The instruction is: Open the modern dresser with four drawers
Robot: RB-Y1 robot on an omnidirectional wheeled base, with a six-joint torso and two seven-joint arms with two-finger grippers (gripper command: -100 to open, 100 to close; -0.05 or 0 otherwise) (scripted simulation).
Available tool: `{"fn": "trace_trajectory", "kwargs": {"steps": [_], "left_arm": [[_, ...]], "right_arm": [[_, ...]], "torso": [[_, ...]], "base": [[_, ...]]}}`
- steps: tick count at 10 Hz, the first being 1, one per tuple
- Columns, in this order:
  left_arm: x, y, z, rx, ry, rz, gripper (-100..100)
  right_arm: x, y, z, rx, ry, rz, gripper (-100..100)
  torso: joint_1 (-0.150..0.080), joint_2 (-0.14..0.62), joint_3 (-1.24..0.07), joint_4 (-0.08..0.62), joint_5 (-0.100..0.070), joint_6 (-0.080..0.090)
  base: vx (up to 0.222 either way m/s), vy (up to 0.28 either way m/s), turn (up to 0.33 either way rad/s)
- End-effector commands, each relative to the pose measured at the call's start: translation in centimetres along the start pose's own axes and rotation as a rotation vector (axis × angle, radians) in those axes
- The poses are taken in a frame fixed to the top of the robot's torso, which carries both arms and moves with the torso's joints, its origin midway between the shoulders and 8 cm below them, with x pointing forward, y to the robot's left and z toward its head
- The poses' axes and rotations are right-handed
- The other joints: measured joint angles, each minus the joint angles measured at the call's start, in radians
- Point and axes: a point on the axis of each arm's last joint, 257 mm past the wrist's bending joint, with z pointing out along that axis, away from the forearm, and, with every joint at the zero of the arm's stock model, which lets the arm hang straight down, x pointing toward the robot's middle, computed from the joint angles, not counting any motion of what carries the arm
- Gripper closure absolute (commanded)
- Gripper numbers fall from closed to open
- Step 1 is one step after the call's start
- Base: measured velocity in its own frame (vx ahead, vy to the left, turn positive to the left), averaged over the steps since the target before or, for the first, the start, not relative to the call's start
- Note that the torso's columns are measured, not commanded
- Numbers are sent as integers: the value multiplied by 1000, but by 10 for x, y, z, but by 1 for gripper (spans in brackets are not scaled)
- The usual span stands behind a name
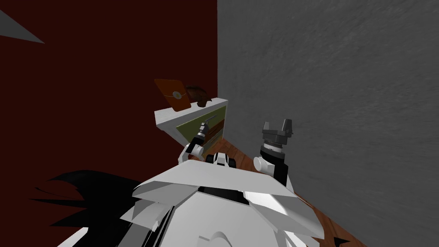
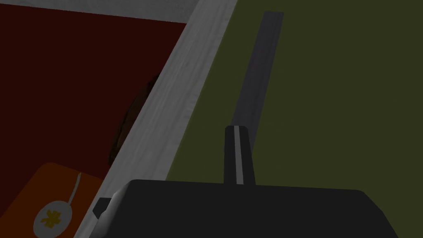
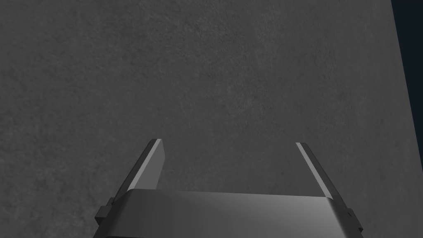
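The dresser [image 1: 171, 116] stands in the corner, with a white top and a green upper drawer front [image 1: 195, 124] over brownish lower ones. In the left wrist view the olive-green drawer front [image 2: 330, 103] carries a long dark bar handle [image 2: 260, 62] beside the dresser's pale top edge [image 2: 165, 107]. My left gripper [image 1: 211, 117] reaches to that drawer. Its fingers are shut together [image 2: 236, 130] at the near end of the handle, and I cannot tell whether they pinch it. My right gripper [image 1: 278, 127] is raised beside the grey wall, open and empty [image 3: 229, 142].
An orange board [image 1: 173, 94] [image 2: 24, 194] with a white disc and a brown rounded object [image 1: 198, 95] sit on the dresser top. A dark red wall [image 1: 85, 107] is behind, a grey wall [image 1: 334, 107] to the right. The wooden floor [image 1: 240, 156] runs along it.
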Motion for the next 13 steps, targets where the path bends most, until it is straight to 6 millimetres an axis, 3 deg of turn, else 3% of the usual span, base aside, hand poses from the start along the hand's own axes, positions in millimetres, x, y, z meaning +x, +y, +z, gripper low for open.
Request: {"fn": "trace_trajectory", "kwargs": {"steps": [1, 3, 4, 5, 8, 12, 13], "left_arm": [[3, -2, -2, -3, 1, -3, 100], [4, -3, -2, -3, 1, -3, 100], [2, 1, -1, -8, 1, -1, -100], [1, 3, -1, -9, 1, -1, -100], [-2, 9, 0, -15, 0, 2, -100], [-2, -1, 0, -12, -2, -4, -100], [-2, 6, 0, -14, 0, 1, 100]], "right_arm": [[0, 0, 0, 0, 0, 0, 0], [0, 0, 0, 0, 0, 0, 0], [0, 0, 0, 0, 0, 0, 0], [0, 0, 0, 0, 0, -1, 0], [0, 0, 0, 0, 0, -1, 0], [0, 0, 0, 0, 0, 0, 0], [0, 0, 0, 0, 0, 0, 0]], "torso": [[-2, 1, 0, 1, -1, 0], [3, 1, 1, 1, 0, 0], [9, -2, -1, 0, 2, 0], [16, -5, -3, -1, 4, 0], [6, -1, 0, 0, 1, 0], [0, -4, -2, 0, -1, 0], [3, 1, 0, 1, 0, 0]], "base": [[-100, -151, 10], [-67, -134, 5], [20, 71, -8], [30, 144, -12], [58, 166, -7], [82, 27, -3], [-73, -6, 5]]}}
